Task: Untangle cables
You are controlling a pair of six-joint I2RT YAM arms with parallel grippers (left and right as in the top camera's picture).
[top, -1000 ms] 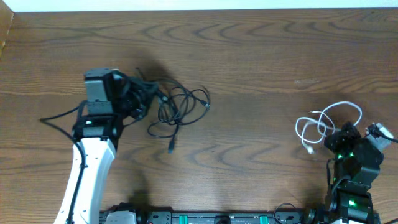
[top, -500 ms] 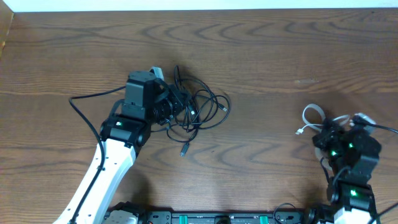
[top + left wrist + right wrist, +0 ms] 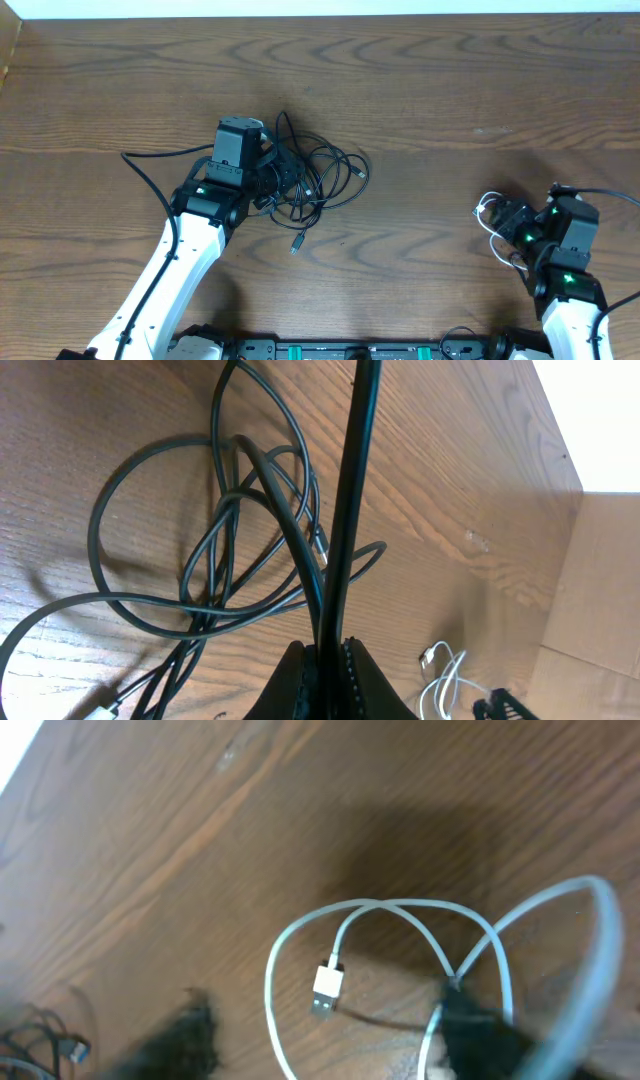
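Note:
A tangle of black cables (image 3: pixel 325 178) lies left of centre on the wooden table, one plug end (image 3: pixel 296 243) trailing toward me. My left gripper (image 3: pixel 272 172) is at the tangle's left side. In the left wrist view that gripper (image 3: pixel 326 658) is shut on one black cable (image 3: pixel 348 500), which runs taut straight up out of the jaws over the other loops (image 3: pixel 220 570). A white cable (image 3: pixel 488 212) is bunched at the right. My right gripper (image 3: pixel 330 1042) stands open over it, fingers wide apart, with the white loop (image 3: pixel 290 945) and its USB plug (image 3: pixel 327 988) lying between them on the table.
A cardboard box wall (image 3: pixel 595 610) stands beyond the table's right end. The table's far edge (image 3: pixel 320 14) runs along the top. The left arm's own thick cord (image 3: pixel 150 165) loops out to its left.
My left gripper has carried the black tangle to the right and stayed shut. My right gripper has opened and let go of the white cable, which now lies more bunched.

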